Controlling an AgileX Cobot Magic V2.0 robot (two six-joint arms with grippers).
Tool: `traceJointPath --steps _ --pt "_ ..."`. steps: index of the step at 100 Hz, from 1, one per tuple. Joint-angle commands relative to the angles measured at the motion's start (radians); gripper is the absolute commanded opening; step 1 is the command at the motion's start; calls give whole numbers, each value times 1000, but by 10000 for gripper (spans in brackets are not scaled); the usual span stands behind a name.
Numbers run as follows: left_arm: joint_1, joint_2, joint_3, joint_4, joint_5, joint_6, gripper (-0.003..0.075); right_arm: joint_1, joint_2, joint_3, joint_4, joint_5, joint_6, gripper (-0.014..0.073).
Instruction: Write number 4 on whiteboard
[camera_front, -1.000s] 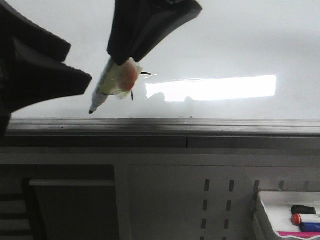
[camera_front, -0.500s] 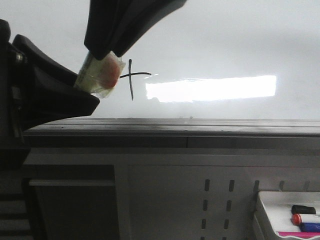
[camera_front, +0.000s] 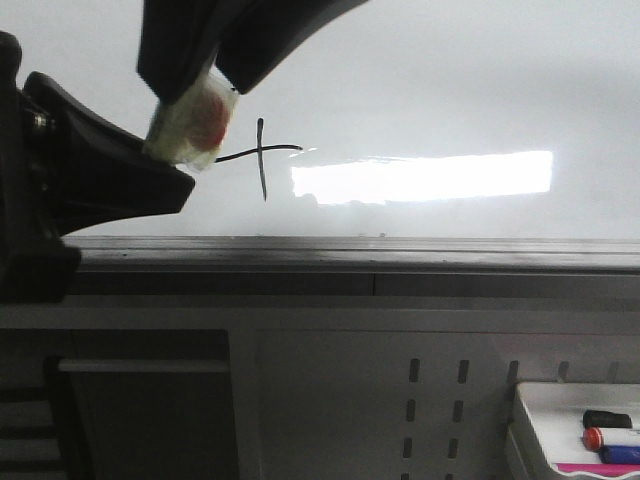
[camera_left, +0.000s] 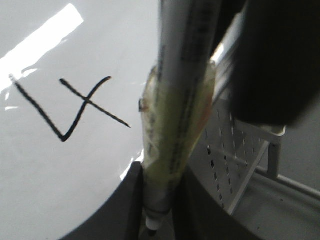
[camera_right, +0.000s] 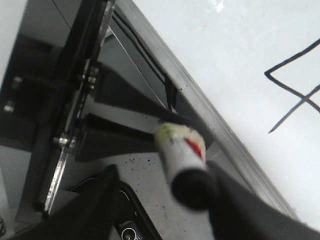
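At left, the left gripper (camera_front: 195, 95) clamps a grey tape-wrapped marker (camera_front: 188, 128); just beside its tip sits the thin black number 4 (camera_left: 70, 107) on the glossy white whiteboard (camera_front: 450, 90). The left gripper (camera_front: 150, 185) is closed on the marker.

From my feed, a grey ledge (camera_front: 400, 255) runs across the middle. Below it I see a pale perforated panel (camera_front: 430, 400) with dark slots. At four o'clock sits a white tray (camera_front: 530, 420) holding capped markers (camera_front: 610, 438). A bright rectangular glare (camera_front: 430, 177) of reflected light lies at one o'clock.
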Motion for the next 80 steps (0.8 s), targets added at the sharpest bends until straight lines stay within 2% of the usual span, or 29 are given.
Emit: traceJointPath --steps 1,10,18,25,48,54,80 --pt "-3 -11 -28 -164 -69 -23 -20 -3 -53 -31 -37 -61 -10 566" --pt "-3 -11 -44 -354 -36 -23 -20 -15 -68 -31 -52 -49 -10 572" --pt "5 -9 -80 -528 66 -23 -20 -24 -84 -31 -55 -35 -10 573" --pt "27 -3 -120 -608 151 -23 -20 -32 -94 -31 -55 -33 -10 573" --pt "147 61 -236 -776 362 -23 -20 -32 -101 -31 -55 -29 -10 573" --pt "170 80 -252 -821 378 -23 -20 -32 -101 -31 -55 -29 -10 573" --pt "176 122 -276 -817 353 -16 -20 -32 -101 -31 -55 -25 -10 573"
